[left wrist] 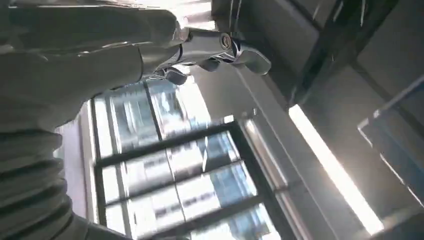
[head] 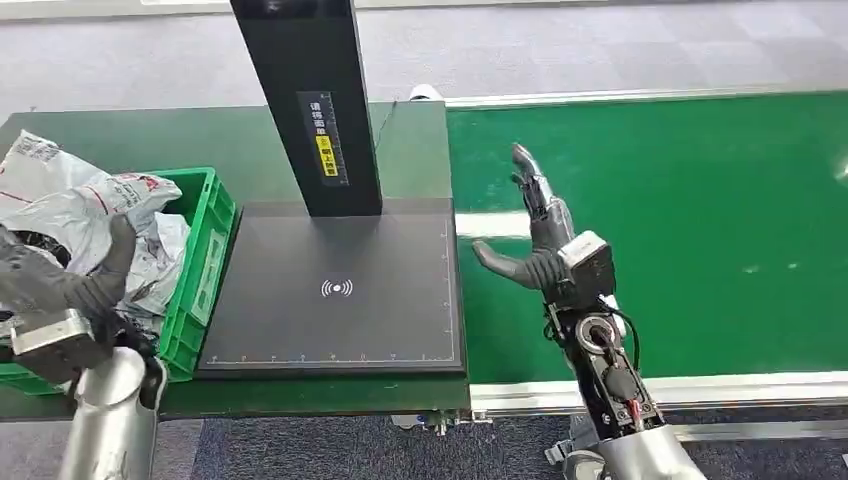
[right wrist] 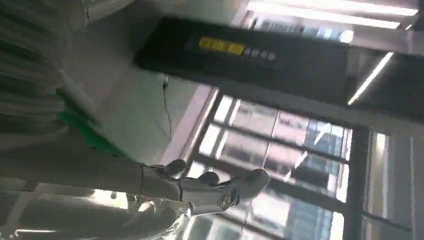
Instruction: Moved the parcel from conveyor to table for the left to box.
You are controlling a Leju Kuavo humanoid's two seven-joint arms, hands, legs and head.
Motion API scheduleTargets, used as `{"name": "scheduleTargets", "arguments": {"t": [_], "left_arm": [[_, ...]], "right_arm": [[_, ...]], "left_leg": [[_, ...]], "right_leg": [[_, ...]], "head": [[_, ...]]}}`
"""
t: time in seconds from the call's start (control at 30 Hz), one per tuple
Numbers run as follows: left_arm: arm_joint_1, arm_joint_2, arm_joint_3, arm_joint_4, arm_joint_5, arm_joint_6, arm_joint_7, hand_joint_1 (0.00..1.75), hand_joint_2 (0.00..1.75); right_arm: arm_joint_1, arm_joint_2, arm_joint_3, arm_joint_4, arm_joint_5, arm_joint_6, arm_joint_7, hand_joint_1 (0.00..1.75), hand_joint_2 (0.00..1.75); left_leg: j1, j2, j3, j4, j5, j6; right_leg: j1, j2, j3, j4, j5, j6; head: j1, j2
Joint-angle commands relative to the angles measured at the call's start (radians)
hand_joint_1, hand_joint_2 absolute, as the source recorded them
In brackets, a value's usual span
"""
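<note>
- Sitting in the green crate [head: 205, 262] at the table's left end: the parcel [head: 95, 205], a grey-white poly mailer, crumpled, piled with other mailers and rising above the crate rim.
- Left hand [head: 65, 285] is held up above the crate's near side, open and clear of the mailer pile.
- Left wrist view shows the same hand [left wrist: 200, 50] from behind, fingers stretched out against a bright window background; nothing visible between them there.
- Right hand [head: 535, 235] hovers over the green conveyor belt [head: 700, 230], just beside the table edge, fingers stretched forward, thumb out to the side, holding nothing.
- Right wrist view: right-hand fingers [right wrist: 240, 185] spread apart, nothing in them.
- Black scanner pad [head: 335, 295] lies on the table [head: 410, 140] between crate and belt, with a white wireless symbol at its middle and ruler ticks along its edges.
- Black upright post [head: 310, 100] stands at the pad's far edge, carrying a label with a yellow patch.
- Grey carpet tiles [head: 600, 50] beyond the table and belt.
</note>
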Motion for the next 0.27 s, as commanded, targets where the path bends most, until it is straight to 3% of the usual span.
{"name": "scheduleTargets", "arguments": {"t": [0.03,0.27], "left_arm": [[0.038,-0.024,-0.193,0.069,0.064,-0.151,-0.025,0.00,1.75],[0.067,-0.028,-0.246,0.097,0.035,-0.165,-0.025,0.00,1.75]], "right_arm": [[-0.095,0.027,0.070,0.248,-0.180,0.176,0.057,0.00,1.75],[-0.115,0.034,0.109,0.268,-0.187,0.162,0.049,0.00,1.75]], "left_leg": [[0.000,-0.001,0.003,-0.002,0.000,0.003],[0.000,0.000,0.004,-0.002,0.000,0.003]], "right_leg": [[0.001,-0.002,0.004,-0.002,0.000,-0.003],[0.001,-0.001,0.004,-0.003,0.000,-0.003]], "head": [[0.000,0.000],[0.000,0.000]]}}
